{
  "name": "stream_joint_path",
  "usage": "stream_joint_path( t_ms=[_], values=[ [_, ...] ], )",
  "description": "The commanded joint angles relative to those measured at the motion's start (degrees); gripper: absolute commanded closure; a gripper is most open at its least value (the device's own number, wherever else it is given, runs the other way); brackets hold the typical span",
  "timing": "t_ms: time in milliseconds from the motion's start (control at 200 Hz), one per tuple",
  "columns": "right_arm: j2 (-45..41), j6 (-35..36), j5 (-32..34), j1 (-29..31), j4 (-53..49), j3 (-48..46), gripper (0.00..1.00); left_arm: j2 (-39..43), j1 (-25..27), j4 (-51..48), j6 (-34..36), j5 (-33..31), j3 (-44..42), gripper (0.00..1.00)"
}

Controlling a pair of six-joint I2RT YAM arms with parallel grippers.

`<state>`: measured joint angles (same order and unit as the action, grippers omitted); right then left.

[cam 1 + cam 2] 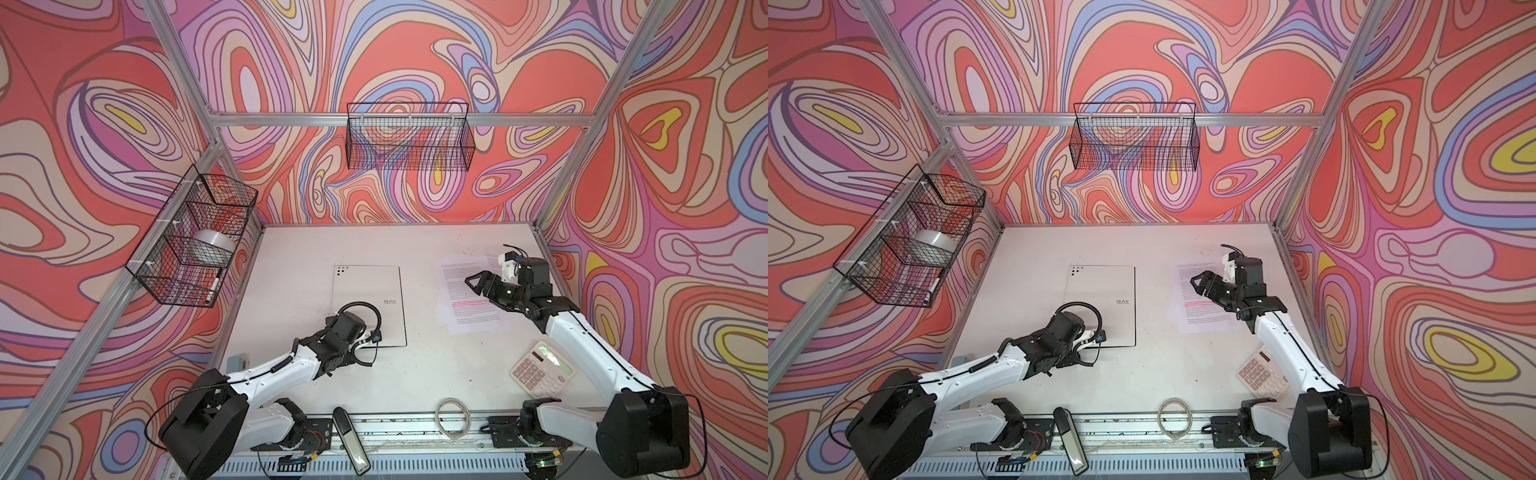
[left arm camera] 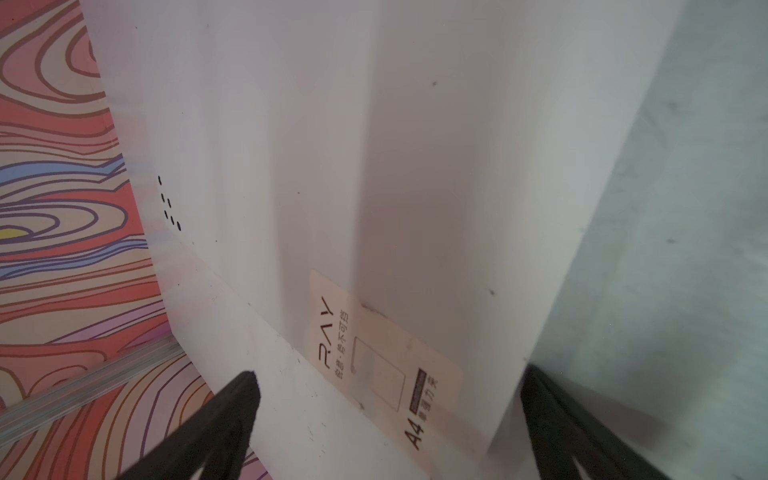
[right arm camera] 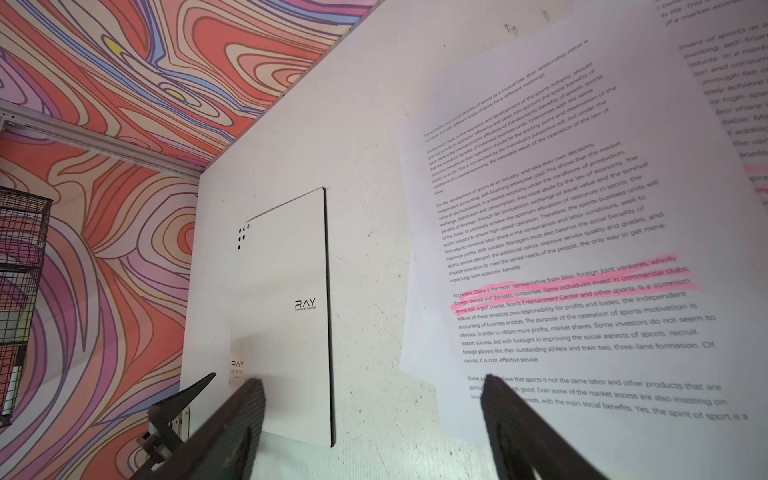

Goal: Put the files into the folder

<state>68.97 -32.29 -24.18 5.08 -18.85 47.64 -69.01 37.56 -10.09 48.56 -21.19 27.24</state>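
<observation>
The folder (image 1: 368,305) (image 1: 1102,305) lies closed and flat at mid-table, white-grey cover up, marked "RAY" with black dots at its far left corner. My left gripper (image 2: 389,372) hangs low over its near left corner, open, one finger on each side of the A4 label; in both top views the wrist hides its fingers. The files (image 1: 469,291) (image 1: 1200,299) are overlapping printed sheets to the folder's right, the top one with pink highlighted lines (image 3: 569,282). My right gripper (image 1: 471,282) (image 3: 372,380) hovers open over the files' left edge, holding nothing.
A white calculator (image 1: 540,370) sits near the right arm. A coiled cable (image 1: 453,417) and a black-and-silver bar (image 1: 351,440) lie at the front edge. A wire basket (image 1: 195,241) with a white bowl hangs on the left wall, another wire basket (image 1: 409,137) on the back rail.
</observation>
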Motion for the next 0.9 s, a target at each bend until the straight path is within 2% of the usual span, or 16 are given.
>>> stream_joint_path(
  t_ms=[0, 326, 451, 896],
  values=[
    [0.7, 0.2, -1.0, 0.4, 0.5, 0.4, 0.14, 0.0, 0.3, 2.8, 0.1, -1.8, -1.3, 0.01],
    [3.4, 2.9, -4.8, 0.9, -1.1, 2.1, 0.14, 1.0, 0.4, 6.0, -1.1, -5.0, -1.8, 0.03],
    [5.8, 3.5, -8.3, 1.6, -0.6, 2.3, 0.14, 1.0, 0.4, 7.7, -1.8, -6.7, -1.8, 0.03],
    [18.8, 3.4, -16.4, 9.9, 4.6, 5.4, 0.14, 1.9, 0.4, 9.9, -5.7, -11.5, -0.6, 0.03]
  ],
)
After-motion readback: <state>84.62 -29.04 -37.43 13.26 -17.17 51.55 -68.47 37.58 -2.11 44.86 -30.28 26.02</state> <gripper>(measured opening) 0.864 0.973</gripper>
